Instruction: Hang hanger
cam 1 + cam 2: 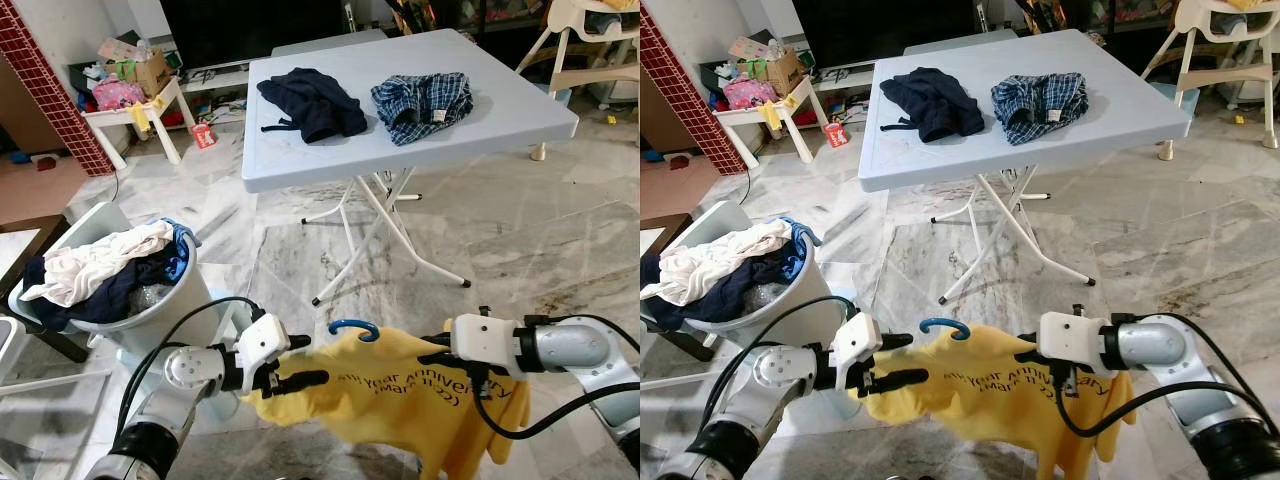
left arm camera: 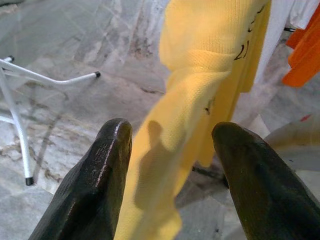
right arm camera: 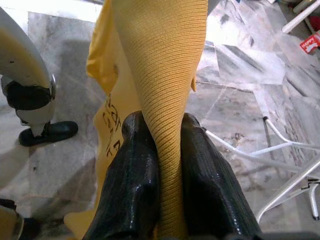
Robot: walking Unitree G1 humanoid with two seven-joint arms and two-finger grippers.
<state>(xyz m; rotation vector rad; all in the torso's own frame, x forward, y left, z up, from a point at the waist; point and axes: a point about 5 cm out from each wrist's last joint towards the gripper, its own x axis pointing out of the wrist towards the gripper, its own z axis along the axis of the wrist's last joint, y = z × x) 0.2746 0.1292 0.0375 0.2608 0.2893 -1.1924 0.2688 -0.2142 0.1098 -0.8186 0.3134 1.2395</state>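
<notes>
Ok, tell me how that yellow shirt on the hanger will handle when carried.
Probably floppy: the yellow shirt sags between the right gripper and left gripper. Likely light. It may slide off the blue hanger.

Hanger [image 1: 354, 327] body hidden inside shirt [image 1: 400, 400]

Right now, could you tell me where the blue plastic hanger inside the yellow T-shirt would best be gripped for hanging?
Probably at the base of the blue plastic hanger's hook, coming from above. That curved hook is the one bare part; the yellow T-shirt covers the rest. The right gripper pinches one shoulder, and the left gripper straddles the other with jaws apart.
</notes>
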